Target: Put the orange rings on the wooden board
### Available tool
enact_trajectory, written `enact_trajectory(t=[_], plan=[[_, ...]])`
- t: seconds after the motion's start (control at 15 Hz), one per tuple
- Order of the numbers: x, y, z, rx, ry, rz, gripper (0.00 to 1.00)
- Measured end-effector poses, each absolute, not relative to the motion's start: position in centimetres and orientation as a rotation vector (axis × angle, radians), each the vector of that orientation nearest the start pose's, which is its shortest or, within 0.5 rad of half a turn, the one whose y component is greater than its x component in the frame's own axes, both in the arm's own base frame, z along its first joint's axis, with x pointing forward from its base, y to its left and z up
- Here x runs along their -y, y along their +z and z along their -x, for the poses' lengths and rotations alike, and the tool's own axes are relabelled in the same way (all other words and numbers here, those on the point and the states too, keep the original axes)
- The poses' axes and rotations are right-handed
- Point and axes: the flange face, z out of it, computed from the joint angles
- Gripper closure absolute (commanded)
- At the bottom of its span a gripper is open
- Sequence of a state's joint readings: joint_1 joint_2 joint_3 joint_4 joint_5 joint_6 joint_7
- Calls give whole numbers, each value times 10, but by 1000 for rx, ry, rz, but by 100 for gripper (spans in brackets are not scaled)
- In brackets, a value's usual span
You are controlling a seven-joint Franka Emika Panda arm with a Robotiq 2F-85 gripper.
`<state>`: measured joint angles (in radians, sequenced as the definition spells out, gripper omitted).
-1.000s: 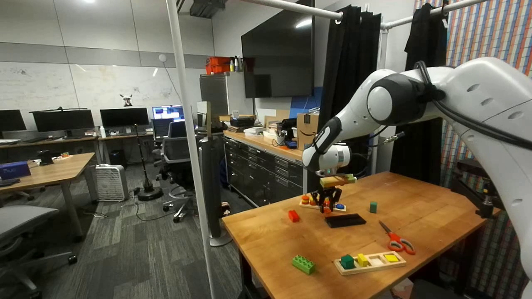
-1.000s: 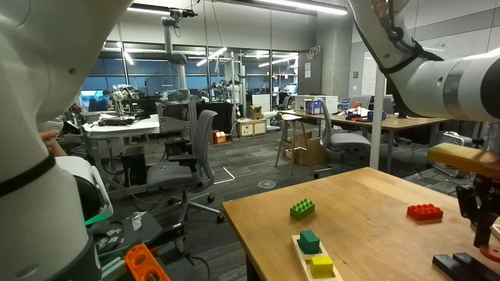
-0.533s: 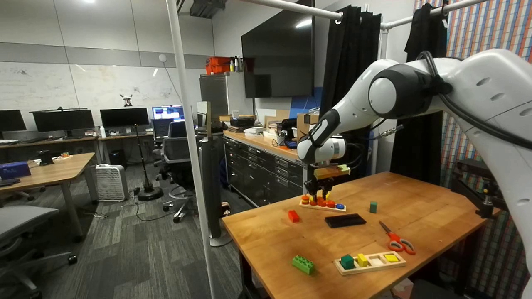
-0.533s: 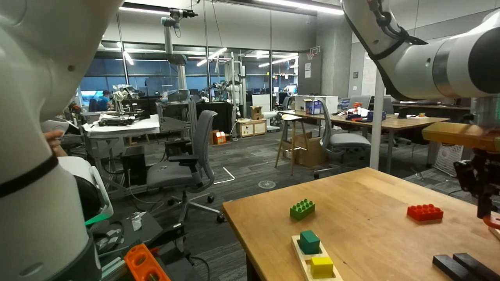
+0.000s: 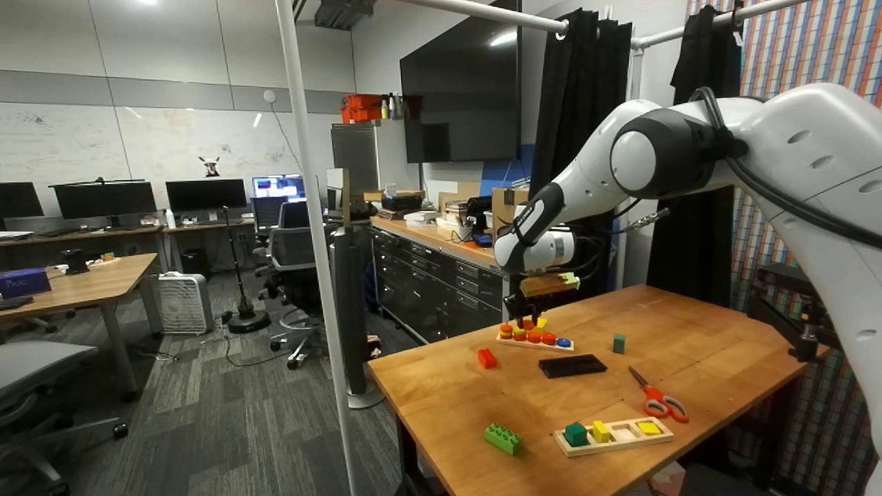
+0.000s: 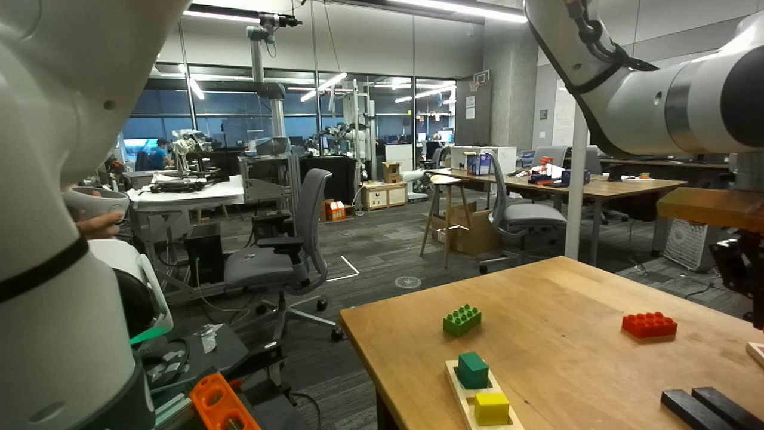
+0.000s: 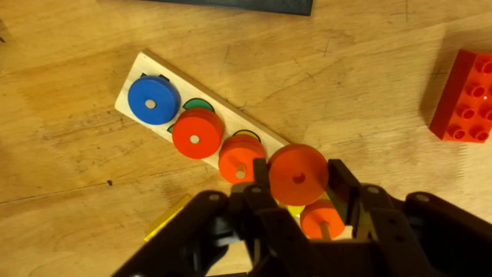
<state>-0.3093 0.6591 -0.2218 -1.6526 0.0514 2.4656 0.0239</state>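
In an exterior view, pale letters (image 5: 32,283) are probably spelling "NUC" on the blue box (image 5: 23,284), which is lying on the desk (image 5: 103,277) left of the box fan (image 5: 183,303). Above the fan, the whiteboard (image 5: 62,148) is bearing scribbles (image 5: 34,120) too faint to read; up and right of the fan, a lit monitor (image 5: 278,186) is showing content too small to make out.

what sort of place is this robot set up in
Most likely a robotics lab with office space. A second grey jointed robot arm stands in the background of an exterior view. Black flat-screen computer monitors and a faintly scribbled white wall panel, seemingly a whiteboard, suggest desk work too.
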Motion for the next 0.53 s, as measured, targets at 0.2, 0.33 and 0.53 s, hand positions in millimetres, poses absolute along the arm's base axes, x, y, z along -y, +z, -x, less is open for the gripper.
enact_trajectory(t=[0.2, 0.33, 0.53], plan=[[341, 247, -618, -867, -243, 3155, 82], [343, 245, -621, -868, -248, 3158, 82], [347, 243, -628, -865, -266, 3165, 82]])
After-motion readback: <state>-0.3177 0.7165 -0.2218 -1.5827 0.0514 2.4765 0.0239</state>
